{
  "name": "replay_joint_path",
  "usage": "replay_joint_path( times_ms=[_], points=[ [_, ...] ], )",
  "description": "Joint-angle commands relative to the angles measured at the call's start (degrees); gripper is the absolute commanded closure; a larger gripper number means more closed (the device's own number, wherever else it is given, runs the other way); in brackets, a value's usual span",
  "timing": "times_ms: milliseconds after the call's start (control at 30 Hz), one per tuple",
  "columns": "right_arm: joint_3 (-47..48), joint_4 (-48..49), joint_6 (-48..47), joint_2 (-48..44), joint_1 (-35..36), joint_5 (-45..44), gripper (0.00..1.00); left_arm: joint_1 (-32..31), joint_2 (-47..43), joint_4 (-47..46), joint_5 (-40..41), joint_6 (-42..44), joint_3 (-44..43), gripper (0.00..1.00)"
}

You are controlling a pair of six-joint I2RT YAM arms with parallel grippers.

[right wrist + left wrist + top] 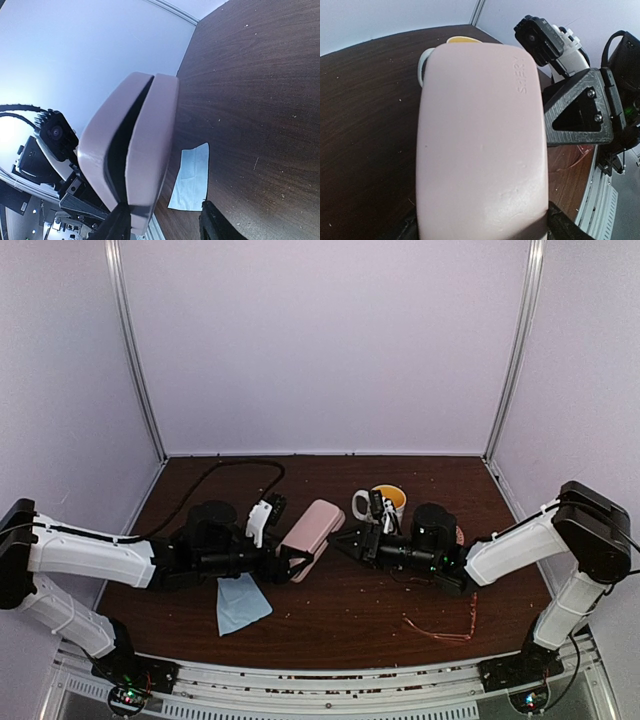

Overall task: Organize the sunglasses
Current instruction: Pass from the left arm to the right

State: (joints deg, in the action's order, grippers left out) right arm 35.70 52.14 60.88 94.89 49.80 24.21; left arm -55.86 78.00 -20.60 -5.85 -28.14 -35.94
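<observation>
**A:** Left gripper is clamped on the pink case, holding it off the table near the middle. The case's far end points to about 1 o'clock.

**B:** And the right gripper?

**A:** It's right at the case's 3 o'clock end with its fingers apart and the case's edge between them. The right wrist view shows a dark gap along the seam, so the lid is only cracked, not swung back.

**B:** Where are the sunglasses?

**A:** They're lying flat on the table at about 4 o'clock from the case, near the right arm, and neither gripper is touching them. The blue cloth lies at 7 o'clock and the mug at 1.

**B:** So how far along is it?

**A:** Early, I'd say. The case is in hand, but it isn't fully open yet. Picking up the glasses, putting them inside and closing the case all look left to do.
</observation>
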Motion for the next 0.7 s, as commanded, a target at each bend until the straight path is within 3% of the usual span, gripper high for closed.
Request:
replay_joint_path(
  times_ms=[0, 400, 500, 667],
  points=[
    [2.2, -3.8, 1.5, 1.9, -1.2, -4.1, 0.54, -4.6, -0.3, -3.8, -5.3, 6.0, -5.3, 0.72],
    [2.5, -0.3, 4.7, 3.6, -1.2, -3.9, 0.59, -5.5, 0.2, -2.6, -3.4, 6.6, -5.9, 0.72],
    [2.0, 0.1, 4.4, 3.4, -1.2, -4.1, 0.66, -5.5, -0.1, -1.3, -1.1, 5.0, -6.1, 0.73],
    [1.2, 0.3, 3.4, 3.2, -1.5, -3.8, 0.87, -4.7, -0.2, -0.3, 0.3, 1.8, -6.0, 0.74]
  ],
)
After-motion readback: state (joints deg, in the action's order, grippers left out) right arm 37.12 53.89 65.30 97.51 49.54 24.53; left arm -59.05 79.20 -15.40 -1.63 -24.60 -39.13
